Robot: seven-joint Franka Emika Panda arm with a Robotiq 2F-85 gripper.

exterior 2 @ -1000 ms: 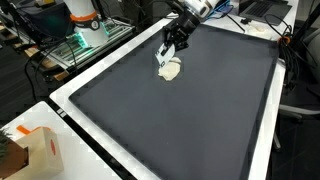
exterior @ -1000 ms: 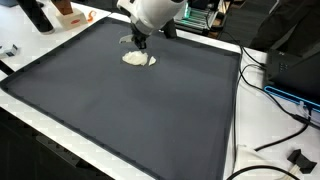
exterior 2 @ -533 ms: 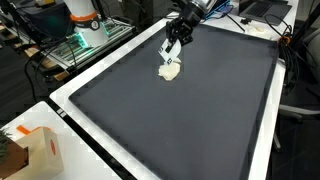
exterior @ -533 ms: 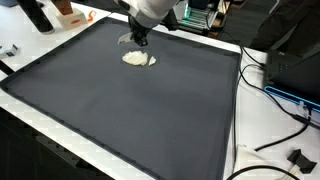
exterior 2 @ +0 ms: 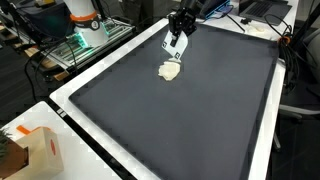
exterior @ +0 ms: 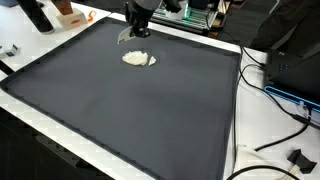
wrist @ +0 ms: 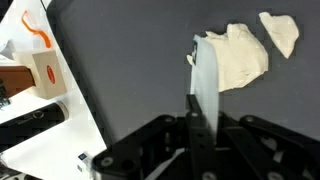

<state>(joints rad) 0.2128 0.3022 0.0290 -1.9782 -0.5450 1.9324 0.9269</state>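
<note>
A cream dough-like lump [exterior: 139, 59] [exterior 2: 171, 70] lies on the large dark mat [exterior: 130, 110] [exterior 2: 190, 120] near its far edge. In the wrist view the lump [wrist: 240, 55] has a smaller piece [wrist: 280, 32] beside it. My gripper [exterior: 137, 28] [exterior 2: 180, 24] [wrist: 203, 106] hangs above the lump, clear of it, shut on a thin white flat tool [wrist: 207, 75]. The tool [exterior: 125, 38] [exterior 2: 174, 44] points down towards the mat from between the jaws. Its tip sits just beside the lump in the wrist view.
The mat lies on a white table [exterior: 262, 155]. A cream box [exterior 2: 35, 150] [wrist: 47, 72] stands off the mat. A dark bottle stands at one corner. Black cables [exterior: 275, 140] and equipment [exterior: 295, 70] lie along one side.
The gripper has lifted up and away from the lump with the white tool in it. The lump stays where it was on the mat.
</note>
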